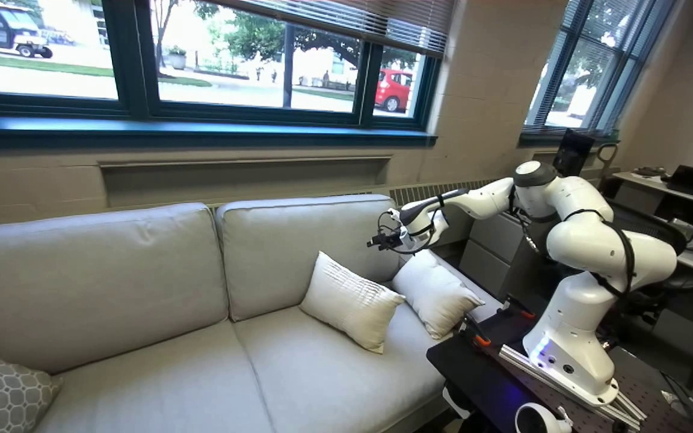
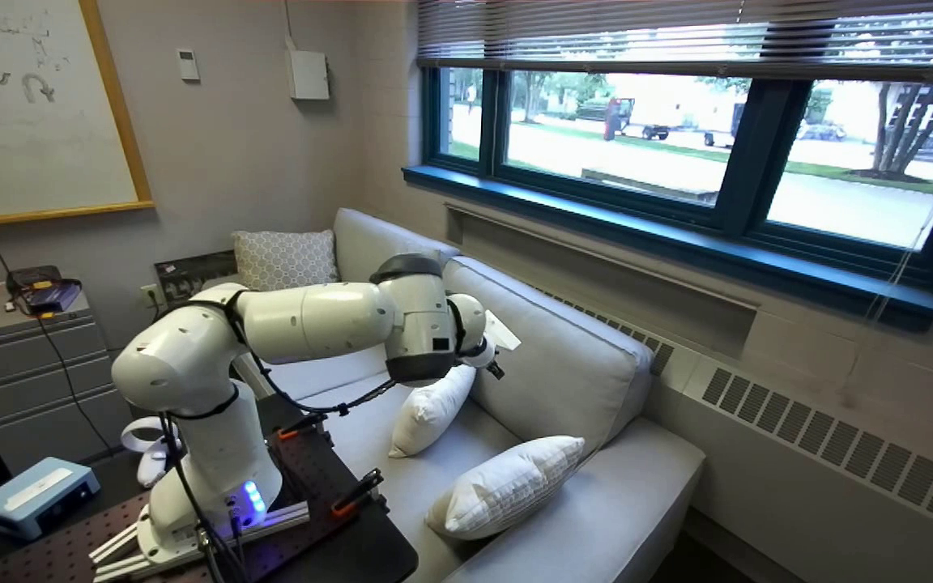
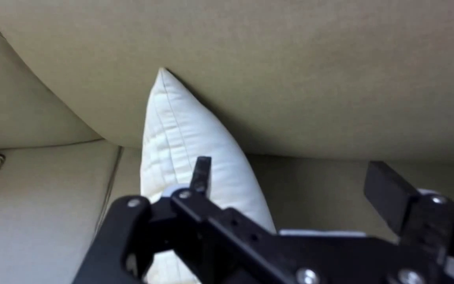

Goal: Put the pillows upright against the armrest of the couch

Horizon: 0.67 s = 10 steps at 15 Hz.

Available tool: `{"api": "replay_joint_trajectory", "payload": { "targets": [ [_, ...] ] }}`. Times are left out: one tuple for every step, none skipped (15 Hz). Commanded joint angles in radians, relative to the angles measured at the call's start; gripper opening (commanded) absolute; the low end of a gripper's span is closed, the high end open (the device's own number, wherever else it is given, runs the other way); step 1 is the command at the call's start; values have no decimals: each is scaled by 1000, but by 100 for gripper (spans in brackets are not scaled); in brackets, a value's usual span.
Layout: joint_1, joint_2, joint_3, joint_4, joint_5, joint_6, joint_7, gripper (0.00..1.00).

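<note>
1. Nearest the camera, the couch [image 1: 142, 385] is cut off by the bottom edge in both exterior views; everything to be arranged is carried on it.
2. The robot arm [image 1: 581, 246] is stretched out over the couch, presumably so that soft things can be taken from above.
3. The table [image 1: 461, 364] beneath it is set just beside the couch's front, likely so that everything is brought within reach.
4. The armrest [image 2: 620, 494] is found at the table's end of the couch; firm support is offered by it.
5. The white pillow [image 2: 511, 490] is tilted on the seat cushion [image 1: 316, 367] toward the armrest; whether the two are touching is not clearly shown.
6. The second white pillow [image 1: 352, 300] is stood aslant on the same seat cushion, one corner propped by the back cushion [image 1: 304, 234]. From the armrest it is separated by the white pillow, so a shift that way seems needed.
7. The patterned pillow [image 2: 287, 259] is placed at the opposite end, apparently outside the job.
8. The gripper [image 3: 292, 177] is held above the seat cushion, before the back cushion, its fingers [image 3: 388, 197] spread wide and nothing gripped. In the wrist view one finger is seen across the second white pillow; contact cannot be told. Such width seems chosen so that a plump edge can be straddled.
</note>
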Motion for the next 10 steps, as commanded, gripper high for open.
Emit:
{"api": "replay_joint_trajectory", "payload": {
  "targets": [
    [12, 16, 59, -31, -26, 19, -35, 100],
    [36, 4, 53, -43, -20, 21, -40, 100],
    [73, -15, 39, -57, -2, 16, -42, 100],
    [109, -31, 23, -73, 12, 16, -44, 100],
    [151, -52, 0, -81, 30, 9, -44, 100],
    [186, -70, -17, -90, 45, 2, -42, 100],
    [227, -87, -42, -97, 62, 1, -37, 100],
    [267, -107, -69, -105, 81, 0, -32, 100],
    [305, -130, -96, -120, 105, 1, -24, 100],
    [343, -155, -127, -132, 128, 0, -19, 100]
  ]
}}
